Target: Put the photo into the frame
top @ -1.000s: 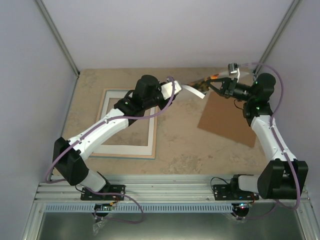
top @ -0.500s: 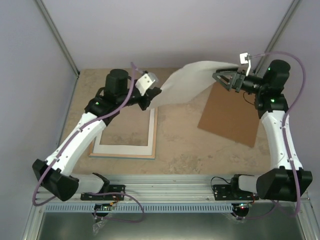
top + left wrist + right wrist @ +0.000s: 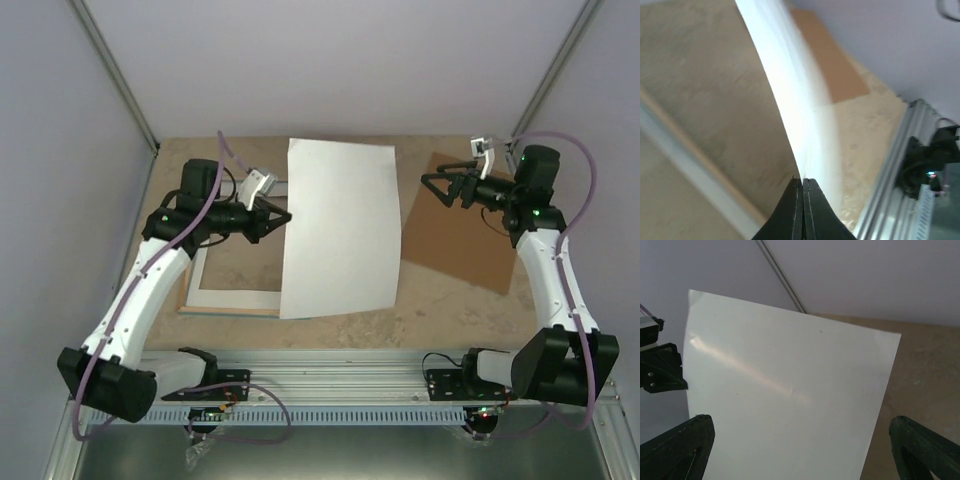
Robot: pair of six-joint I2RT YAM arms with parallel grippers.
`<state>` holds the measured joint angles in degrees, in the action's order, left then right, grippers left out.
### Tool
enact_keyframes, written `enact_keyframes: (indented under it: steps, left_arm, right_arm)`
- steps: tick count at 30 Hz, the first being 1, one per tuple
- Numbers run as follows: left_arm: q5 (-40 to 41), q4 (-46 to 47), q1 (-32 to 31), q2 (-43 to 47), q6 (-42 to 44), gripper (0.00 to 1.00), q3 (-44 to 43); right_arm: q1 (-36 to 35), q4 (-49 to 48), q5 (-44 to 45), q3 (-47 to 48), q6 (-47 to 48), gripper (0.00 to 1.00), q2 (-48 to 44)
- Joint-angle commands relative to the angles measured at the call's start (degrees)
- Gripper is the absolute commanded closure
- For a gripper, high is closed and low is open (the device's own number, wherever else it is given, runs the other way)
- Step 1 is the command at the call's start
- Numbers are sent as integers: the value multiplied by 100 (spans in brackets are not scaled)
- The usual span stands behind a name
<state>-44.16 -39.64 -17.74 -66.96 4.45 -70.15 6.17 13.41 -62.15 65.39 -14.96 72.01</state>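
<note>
My right fingers (image 3: 432,188) just opened off the photo (image 3: 340,230); left fingers (image 3: 283,215) gripped its near edge, back up, unframed.

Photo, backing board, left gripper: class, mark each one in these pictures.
photo (image 3: 340,230): top view, middle of its white side.
backing board (image 3: 458,240): top view, bare brown middle.
left gripper (image 3: 287,215): top view, fingertips at the photo's edge.

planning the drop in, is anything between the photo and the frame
Nothing visible blocks it. The photo, pinched at its left edge by the left gripper, overlaps the right side of the frame; the backing board lies off to the right.
</note>
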Motion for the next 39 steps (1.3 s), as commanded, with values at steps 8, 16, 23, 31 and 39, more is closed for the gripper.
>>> enact_keyframes:
  steps: [8,16,23,31,39]
  left_arm:
    - [2288,-1073,1034,-1337,1557,100,-178]
    - [2789,-685,1680,-2240,1950,100,-346]
    - [3070,-468,1936,-2871,2321,100,-574]
    - [3404,-615,2212,-3438,2738,100,-1104]
    - [3674,-424,2420,-3640,2829,100,-1062]
  right_arm:
    - [-547,-434,543,-889,263,7,214]
    - [-905,-527,690,-1040,271,7,270]
    - [-1016,-455,763,-1006,369,7,300]
    - [-1040,-418,792,-1017,423,7,356]
    - [-1048,-408,806,-1001,441,7,401]
